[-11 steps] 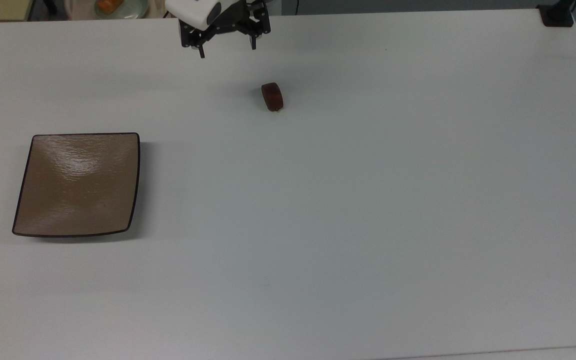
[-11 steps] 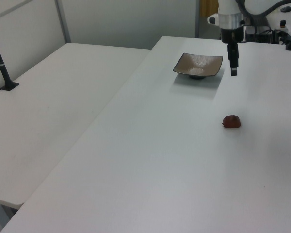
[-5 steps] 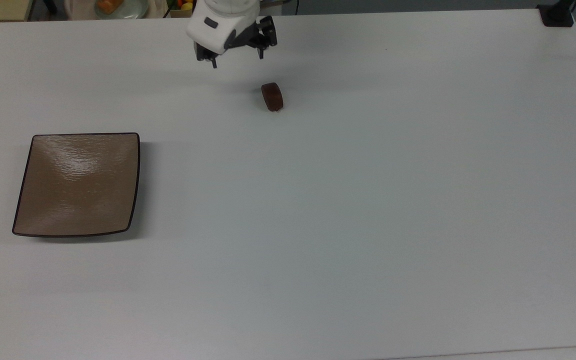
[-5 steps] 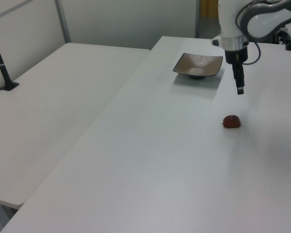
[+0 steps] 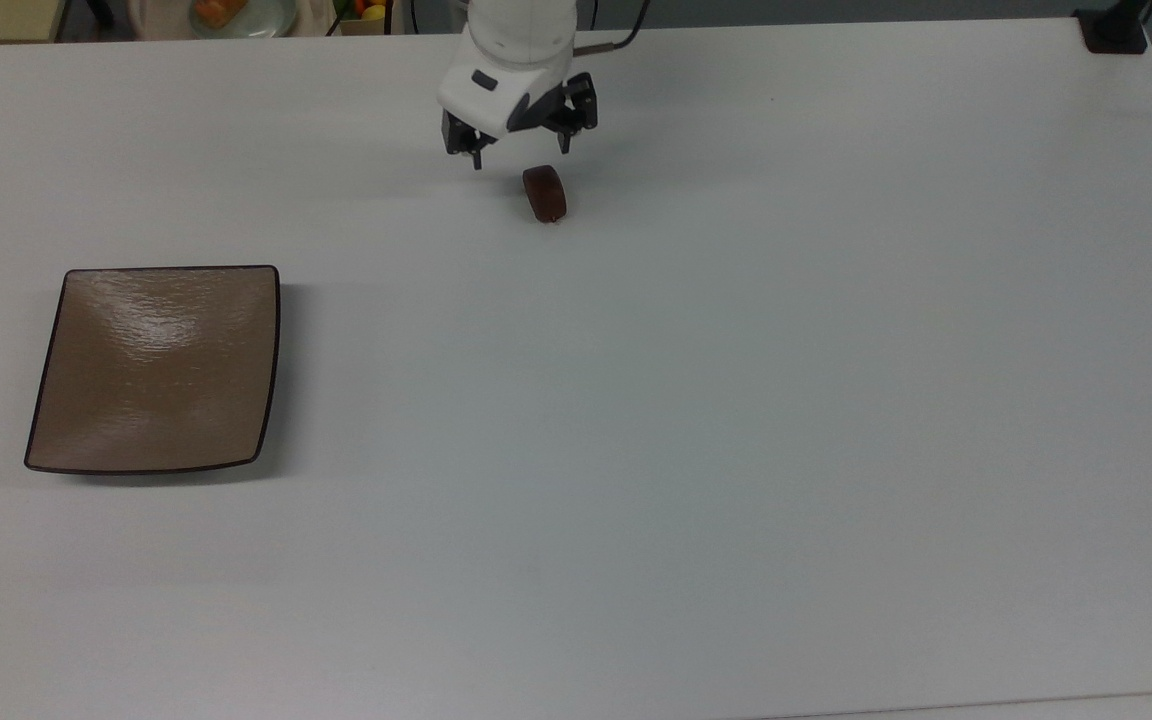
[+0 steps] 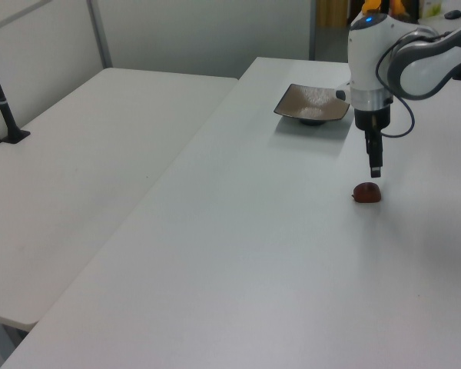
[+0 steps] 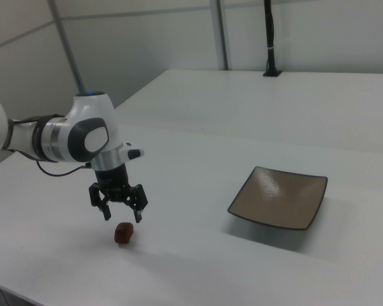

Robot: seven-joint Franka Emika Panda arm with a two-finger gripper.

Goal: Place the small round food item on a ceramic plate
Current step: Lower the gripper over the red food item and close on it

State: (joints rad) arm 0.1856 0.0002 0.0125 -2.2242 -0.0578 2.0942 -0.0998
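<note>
I'm seeing one lump (image 5: 544, 194): small, dark reddish-brown, smooth, oval, lying on the white surface (image 5: 696, 400). One square tan plate (image 5: 156, 368), glossy with a thin dark rim, is sitting well apart toward the top view's left. My gripper (image 7: 122, 218) is hovering just above the lump, fingers (image 7: 105, 213) spread wide, holding nothing.

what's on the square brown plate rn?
Nothing. The square brown plate is bare and glossy in every view. The small round food item sits apart on the white table, with the open tool hovering just above it.
</note>
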